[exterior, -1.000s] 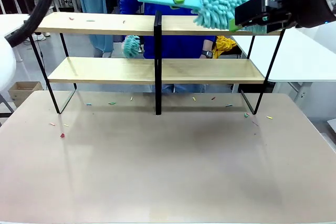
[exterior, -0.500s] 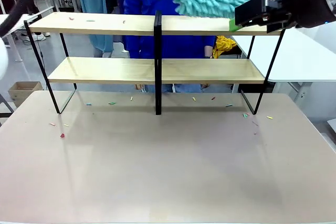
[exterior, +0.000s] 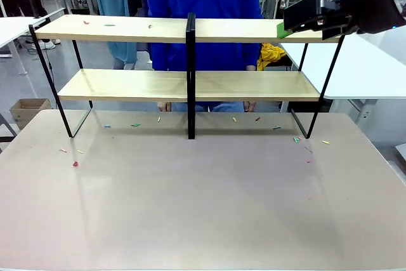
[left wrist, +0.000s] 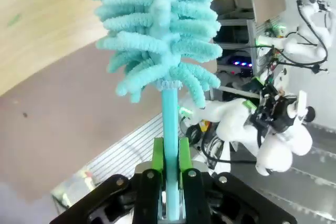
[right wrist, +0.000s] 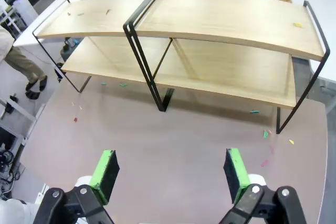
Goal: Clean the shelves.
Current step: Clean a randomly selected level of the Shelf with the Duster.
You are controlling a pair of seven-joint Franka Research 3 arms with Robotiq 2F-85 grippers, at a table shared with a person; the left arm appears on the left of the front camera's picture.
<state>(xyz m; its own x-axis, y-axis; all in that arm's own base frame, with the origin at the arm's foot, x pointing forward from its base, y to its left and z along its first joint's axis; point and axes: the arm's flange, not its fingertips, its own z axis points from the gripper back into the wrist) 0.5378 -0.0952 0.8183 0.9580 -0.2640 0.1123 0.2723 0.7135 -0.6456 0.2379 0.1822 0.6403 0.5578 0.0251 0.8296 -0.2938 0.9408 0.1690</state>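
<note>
I see the shelves (exterior: 127, 28) along the tabletop's (exterior: 203, 220) far edge: two light-wood boards in a black frame, with specks on the top board's left end. Coloured scraps (exterior: 75, 164) dot the tabletop in front. My left gripper (left wrist: 170, 153) is clamped on a teal duster (left wrist: 157, 40). My right gripper (right wrist: 170, 174) hangs with jaws apart. A person (exterior: 203, 4) stands behind the shelves.

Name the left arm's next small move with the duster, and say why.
Probably lower the duster, clamped in the left gripper, behind the shelves near their middle, to bring it level with the lower board.
</note>
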